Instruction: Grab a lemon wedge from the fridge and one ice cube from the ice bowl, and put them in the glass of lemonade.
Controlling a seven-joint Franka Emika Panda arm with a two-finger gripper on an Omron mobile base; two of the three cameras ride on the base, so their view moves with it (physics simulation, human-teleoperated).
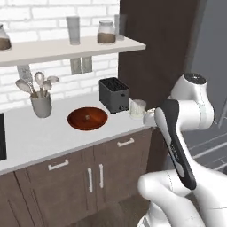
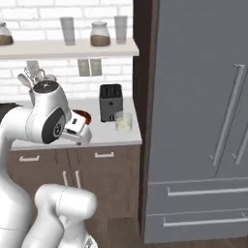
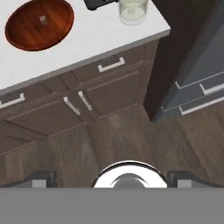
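Fridge [image 2: 193, 97] doors shut; no readable labels or writing

fridge [image 2: 193, 97]: doors shut, right of counter
glass of lemonade [image 2: 123, 121]: on counter [image 2: 109, 138], just beside black toaster [image 2: 110, 102]

Glossy reddish wood ice bowl [image 3: 39, 24], clear glass of lemonade [image 3: 133, 10], smooth white counter [image 3: 92, 39] ahead of the gripper; matt grey fridge [image 2: 193, 97] with brushed silver handles [image 2: 226, 116]; wood-grain cabinets [image 3: 87, 100].
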